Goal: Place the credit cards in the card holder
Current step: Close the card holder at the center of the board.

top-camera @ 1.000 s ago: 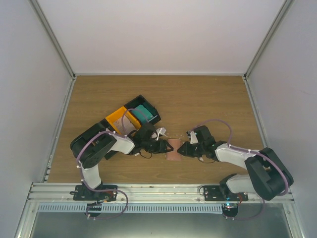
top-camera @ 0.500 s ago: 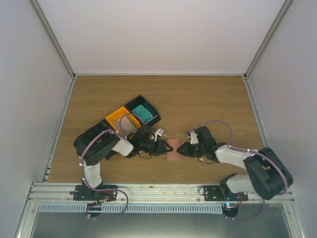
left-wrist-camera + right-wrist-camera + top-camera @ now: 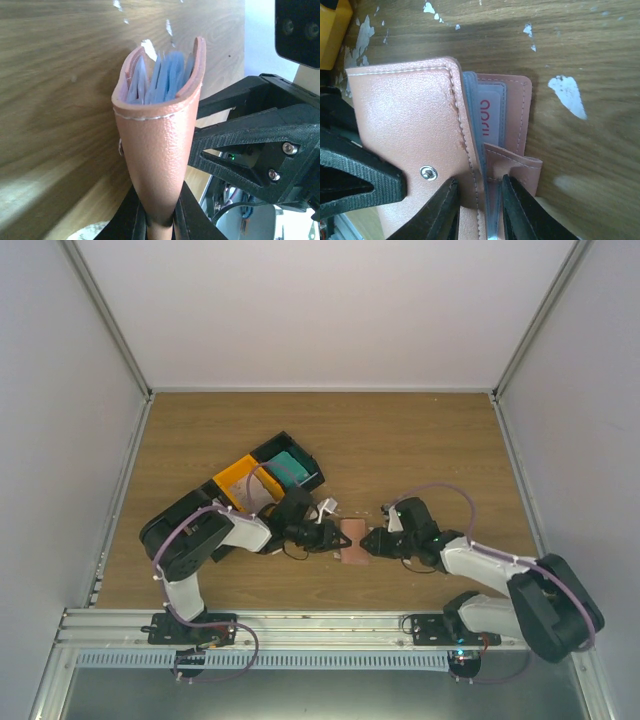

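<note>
The salmon-pink card holder (image 3: 351, 540) lies between the two grippers near the table's middle. My left gripper (image 3: 159, 220) is shut on its folded spine. The holder (image 3: 155, 145) gapes away from it, with bluish sleeves (image 3: 167, 75) showing inside. My right gripper (image 3: 480, 210) straddles the opposite edge, jaws slightly apart around the cover's edge and a clear sleeve. A pale card with red print (image 3: 487, 112) sits in a sleeve of the holder (image 3: 405, 125). A teal card (image 3: 292, 468) lies in the black bin. In the top view the left gripper (image 3: 328, 536) and right gripper (image 3: 372, 540) face each other.
An orange bin (image 3: 240, 480) and a black bin (image 3: 300, 452) stand behind the left arm. Small white scraps (image 3: 565, 92) are scattered on the wooden table (image 3: 420, 440). White walls close in the back and sides.
The left gripper has closed on the holder's spine. The right jaws have parted a little, and the right gripper has hardly moved.
</note>
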